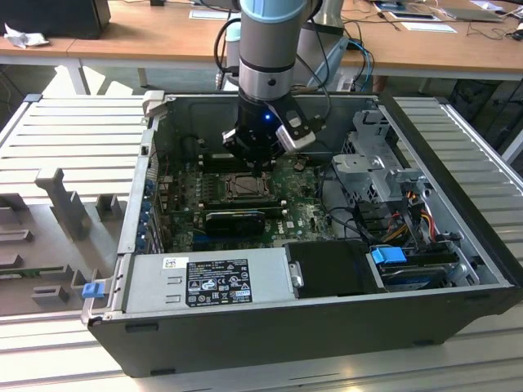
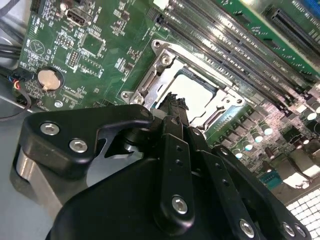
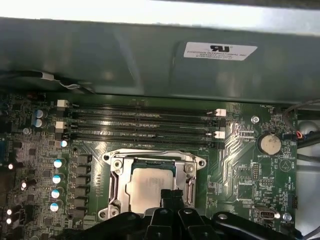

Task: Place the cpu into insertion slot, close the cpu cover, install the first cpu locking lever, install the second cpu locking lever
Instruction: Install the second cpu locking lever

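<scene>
The cpu lies flat in the insertion slot, its pale metal face up, on the green board. The cpu cover lies down as a silvery frame around the chip. My gripper is shut with nothing between its dark fingertips, which hover over one edge of the chip. In the second wrist view the gripper points at the cpu inside the slot's rim. In the exterior view the gripper hangs just above the cpu, inside the open computer case.
Long black memory slots run beside the socket. A coin battery sits on the board. A black card lies near the socket, with the power supply, drive cage and cables around it. The case wall rises close behind.
</scene>
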